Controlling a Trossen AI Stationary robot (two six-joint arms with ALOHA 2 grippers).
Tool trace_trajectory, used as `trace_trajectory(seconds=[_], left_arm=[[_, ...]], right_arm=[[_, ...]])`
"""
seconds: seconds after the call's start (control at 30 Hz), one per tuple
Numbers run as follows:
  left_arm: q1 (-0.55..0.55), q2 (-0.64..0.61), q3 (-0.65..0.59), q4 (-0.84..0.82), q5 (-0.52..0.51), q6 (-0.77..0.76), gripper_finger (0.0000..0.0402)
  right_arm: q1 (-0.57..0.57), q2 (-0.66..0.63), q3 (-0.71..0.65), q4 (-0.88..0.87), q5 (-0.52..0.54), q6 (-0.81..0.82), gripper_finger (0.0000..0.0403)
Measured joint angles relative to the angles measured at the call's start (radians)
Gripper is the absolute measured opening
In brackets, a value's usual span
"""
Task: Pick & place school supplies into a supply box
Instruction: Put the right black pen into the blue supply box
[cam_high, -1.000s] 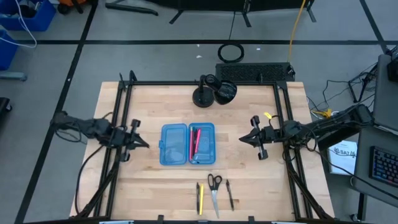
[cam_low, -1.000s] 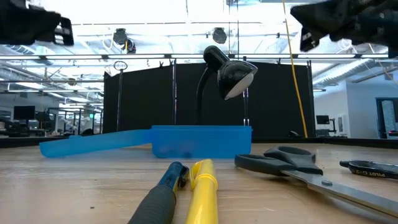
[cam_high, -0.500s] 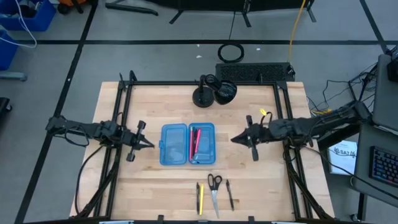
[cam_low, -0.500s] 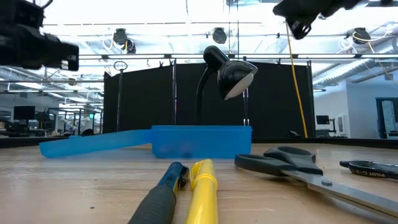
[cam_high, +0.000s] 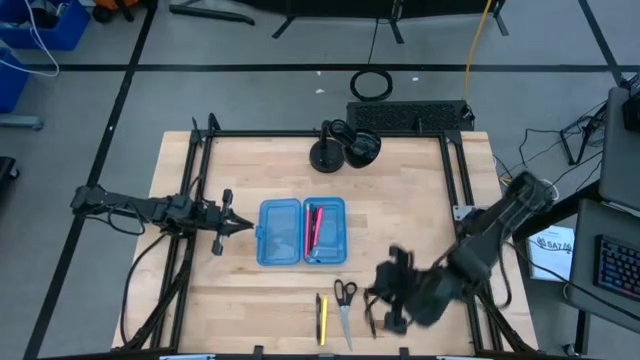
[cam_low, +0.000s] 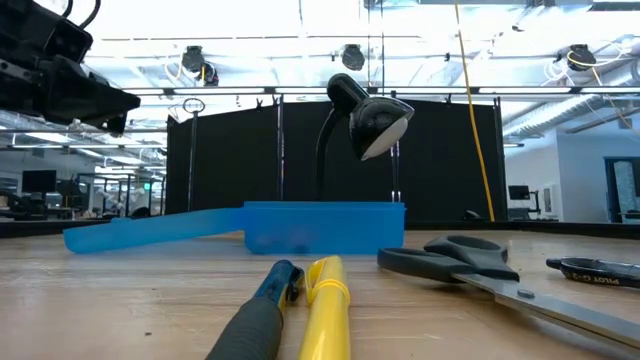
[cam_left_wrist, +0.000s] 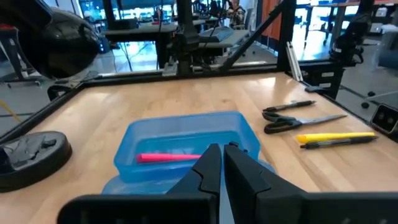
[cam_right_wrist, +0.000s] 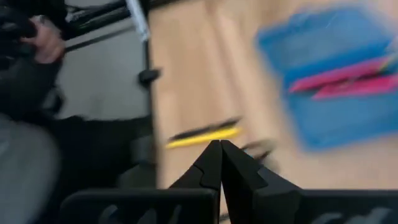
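Observation:
The blue supply box (cam_high: 285, 232) lies open on the table, with pink-red pens (cam_high: 314, 228) in its right half. Near the front edge lie the scissors (cam_high: 345, 297), a yellow pencil (cam_high: 324, 322) and a black pen (cam_high: 318, 308). My left gripper (cam_high: 238, 225) hovers level just left of the box, pointing at it, with its fingers all but together and holding nothing (cam_left_wrist: 221, 158). My right gripper (cam_high: 382, 308), blurred, hangs shut and slanting down over the table just right of the scissors. Its wrist view shows the yellow pencil (cam_right_wrist: 202, 135) ahead.
A black desk lamp (cam_high: 345, 145) stands at the far edge behind the box. Black frame rails (cam_high: 200, 190) run along the table's left and right sides. Another black pen (cam_low: 595, 268) lies right of the scissors (cam_low: 470, 262).
My right gripper has swung fast from right of the box toward the near edge, rising out of the low view and tipping to slant downward; it now hangs beside the scissors. My left gripper has sunk a little, rolled, and edged toward the box.

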Motion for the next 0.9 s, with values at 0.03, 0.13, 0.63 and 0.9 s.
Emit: trace_trajectory(seconds=[0.03,0.13,0.63,0.9], left_arm=[[0.000,0.001,0.000,0.001,0.000,0.000,0.0023],[0.000,0.000,0.000,0.003,-0.011,0.000,0.0023],[0.000,0.000,0.001,-0.029,0.017,-0.013,0.0024],[0.000,0.000,0.001,-0.033,0.023,0.004,0.0024]], right_arm=[[0.007,0.043,0.056,-0.034,-0.037,0.067,0.0000],[0.027,0.163,0.175,-0.123,-0.118,0.265,0.0000],[0.032,0.395,0.111,-0.284,-0.188,0.918,0.0000],[0.007,0.395,-0.039,-0.071,-0.245,0.965,0.0058]])
